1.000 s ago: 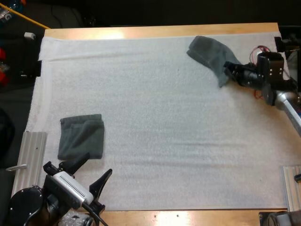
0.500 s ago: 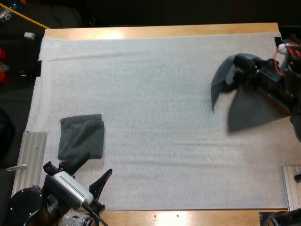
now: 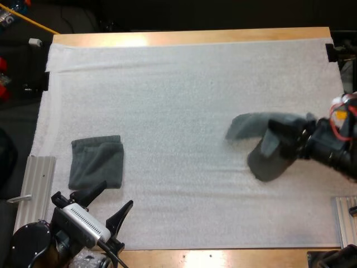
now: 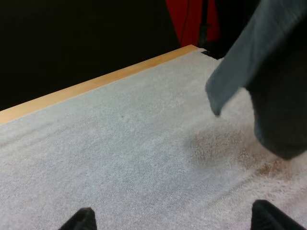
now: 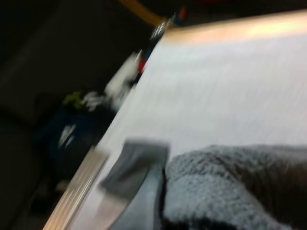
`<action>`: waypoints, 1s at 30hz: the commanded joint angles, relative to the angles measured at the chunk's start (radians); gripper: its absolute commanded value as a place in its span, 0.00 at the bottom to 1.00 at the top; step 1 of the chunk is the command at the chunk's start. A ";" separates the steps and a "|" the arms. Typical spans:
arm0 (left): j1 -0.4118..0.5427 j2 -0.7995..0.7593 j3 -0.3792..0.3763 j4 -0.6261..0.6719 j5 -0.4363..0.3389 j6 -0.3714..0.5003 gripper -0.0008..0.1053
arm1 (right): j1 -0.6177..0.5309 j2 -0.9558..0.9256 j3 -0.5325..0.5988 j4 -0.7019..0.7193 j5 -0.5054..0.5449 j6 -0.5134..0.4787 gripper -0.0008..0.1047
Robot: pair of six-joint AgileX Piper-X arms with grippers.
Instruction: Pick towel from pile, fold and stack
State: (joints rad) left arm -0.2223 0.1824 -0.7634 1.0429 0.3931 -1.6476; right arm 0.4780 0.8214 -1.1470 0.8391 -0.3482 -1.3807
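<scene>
Right jaws: gripping the loose towel (image 3: 251, 126), which is bunched over them and hides the fingers. The towel hangs clear of the white mat (image 3: 178, 100) and throws a shadow onto it directly beneath. Its long axis runs across the bench (image 3: 184, 38), side to side. The free end reaches out from the right jaws toward the left arm's side. Seen from the left wrist, the same towel (image 4: 268, 81) hangs above the mat (image 4: 120, 158) with one corner pointing down. Seen from the right wrist, the cloth (image 5: 230, 187) lies close against those jaws. Left jaws: open, fingers spread wide apart, holding nothing, well apart from the right jaws. The folded towel (image 3: 96, 162) lies flat on the mat just ahead of the left jaws. It is near-square, with its edges roughly in line with the mat's edges.
</scene>
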 commanded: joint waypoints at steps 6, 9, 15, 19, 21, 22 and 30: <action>-0.004 0.002 -0.009 -0.009 0.008 -0.011 0.59 | 0.123 -0.005 -0.008 0.051 -0.051 0.085 0.01; -0.004 0.002 -0.009 -0.009 0.008 -0.011 0.59 | 0.164 -0.001 -0.008 0.073 -0.053 0.106 0.01; -0.004 0.002 -0.009 -0.009 0.008 -0.011 0.59 | 0.176 0.112 0.008 0.079 0.002 0.079 0.01; -0.004 0.002 -0.009 -0.009 0.008 -0.011 0.59 | 0.176 0.285 0.008 -0.018 0.031 0.061 0.01; -0.004 0.002 -0.009 -0.009 0.008 -0.011 0.59 | 0.176 0.381 0.004 -0.086 0.035 0.066 0.01; -0.004 0.002 -0.009 -0.009 0.008 -0.014 0.59 | 0.174 0.428 -0.002 -0.116 0.038 0.079 0.01; -0.004 0.002 -0.009 -0.009 0.008 -0.015 0.59 | 0.173 0.659 -0.175 -0.185 0.031 0.136 0.25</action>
State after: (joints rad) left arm -0.2223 0.1824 -0.7634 1.0429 0.3931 -1.6503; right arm 0.6535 1.4959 -1.3050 0.6779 -0.3131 -1.2417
